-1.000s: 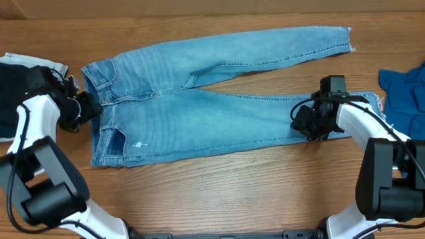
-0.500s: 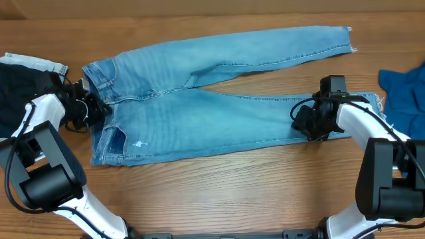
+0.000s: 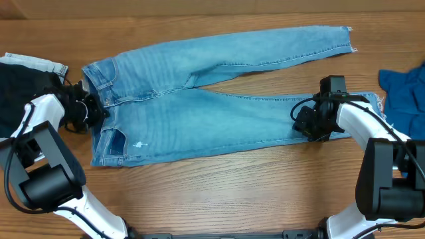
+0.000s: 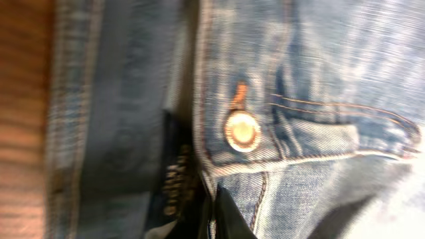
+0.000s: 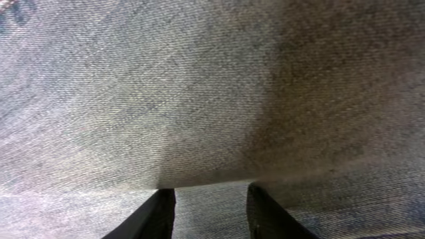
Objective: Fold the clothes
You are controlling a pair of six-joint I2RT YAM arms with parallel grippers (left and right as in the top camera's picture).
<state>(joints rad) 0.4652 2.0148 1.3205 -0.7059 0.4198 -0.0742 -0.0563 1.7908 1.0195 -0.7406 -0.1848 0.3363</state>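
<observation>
Light-blue jeans lie spread flat across the table, waistband to the left and frayed hems to the right. My left gripper sits at the waistband edge. In the left wrist view its jaws are pressed together on the denim just below the brass button. My right gripper rests on the near leg close to its hem. In the right wrist view its fingers stand a little apart with a fold of the jeans between them.
A brighter blue denim piece lies at the right edge. A dark navy garment with a pale denim piece behind it lies at the left edge. Bare wooden table runs along the front.
My left gripper moved in onto the waistband and closed on it. The right gripper and the jeans have stayed where they were.
</observation>
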